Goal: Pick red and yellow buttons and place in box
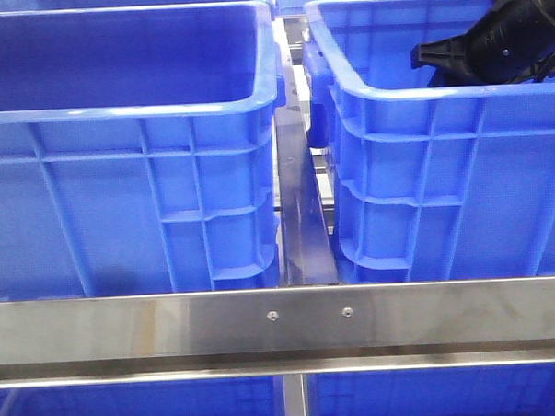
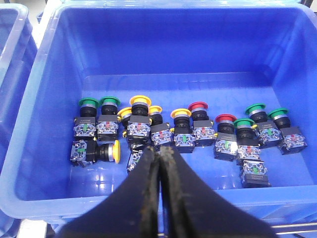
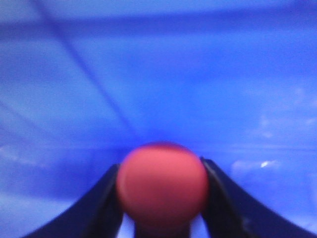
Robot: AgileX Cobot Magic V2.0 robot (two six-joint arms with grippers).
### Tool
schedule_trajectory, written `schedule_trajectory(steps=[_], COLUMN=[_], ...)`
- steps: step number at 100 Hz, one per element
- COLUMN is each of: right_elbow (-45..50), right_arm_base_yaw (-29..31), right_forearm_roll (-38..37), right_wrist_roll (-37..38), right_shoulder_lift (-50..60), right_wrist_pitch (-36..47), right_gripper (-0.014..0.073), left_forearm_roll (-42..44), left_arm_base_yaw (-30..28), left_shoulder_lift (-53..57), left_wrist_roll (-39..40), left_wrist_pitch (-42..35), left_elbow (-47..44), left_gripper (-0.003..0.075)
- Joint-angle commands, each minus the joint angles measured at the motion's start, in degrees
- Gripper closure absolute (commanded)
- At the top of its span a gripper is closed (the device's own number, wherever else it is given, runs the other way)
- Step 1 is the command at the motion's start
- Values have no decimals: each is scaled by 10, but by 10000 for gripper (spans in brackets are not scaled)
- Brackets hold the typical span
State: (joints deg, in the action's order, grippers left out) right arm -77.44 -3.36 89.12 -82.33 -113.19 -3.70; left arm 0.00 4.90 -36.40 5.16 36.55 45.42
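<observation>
Steel framing [image 1: 282, 323] is running across the lower part of the front view, closest to the lens, with two blue crates sitting behind it. Going left to right, the left crate [image 1: 130, 196] is filling the left half of the frame, a narrow metal divider [image 1: 304, 216] is standing in the middle, and the right crate [image 1: 443, 192] is taking the right half, where the right arm [image 1: 505, 32] is dipping over its rim at the upper right.

In the left wrist view, the left gripper [image 2: 159, 163] is hanging with its fingers pressed together and holding nothing, over a crate of push buttons [image 2: 183, 131] with green, yellow and red caps lying in a row across the middle of the frame.

In the right wrist view, the right gripper [image 3: 162, 198] is pinching a red button [image 3: 162, 186] at lower centre, with blurred blue crate wall behind it.

Judging by this, the placing step is under way: the next move is calling for the right fingers to spread and drop the button inside the box.
</observation>
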Motion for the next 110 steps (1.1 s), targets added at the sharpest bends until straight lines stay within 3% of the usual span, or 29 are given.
schedule_trajectory(steps=[1, 9, 16, 57, 110], right_elbow=[-15, -15, -15, 45, 293], right_arm_base_yaw=[0, 0, 0, 0, 0], right_forearm_roll=[4, 4, 4, 4, 10], right_wrist_roll=[-6, -6, -6, -6, -6], right_shoulder_lift=[26, 31, 39, 172, 526], right_wrist_pitch=[-22, -23, -22, -13, -8], right_gripper=[113, 24, -1, 1, 1], left_forearm_roll=[0, 0, 0, 0, 0], left_arm_base_yaw=[-2, -2, -2, -2, -2], left_shoulder_lift=[0, 0, 0, 0, 0], left_wrist_roll=[2, 2, 2, 2, 2], left_wrist_pitch=[-41, -41, -40, -36, -36], left_elbow=[15, 15, 15, 15, 15], left_gripper=[739, 739, 739, 739, 739])
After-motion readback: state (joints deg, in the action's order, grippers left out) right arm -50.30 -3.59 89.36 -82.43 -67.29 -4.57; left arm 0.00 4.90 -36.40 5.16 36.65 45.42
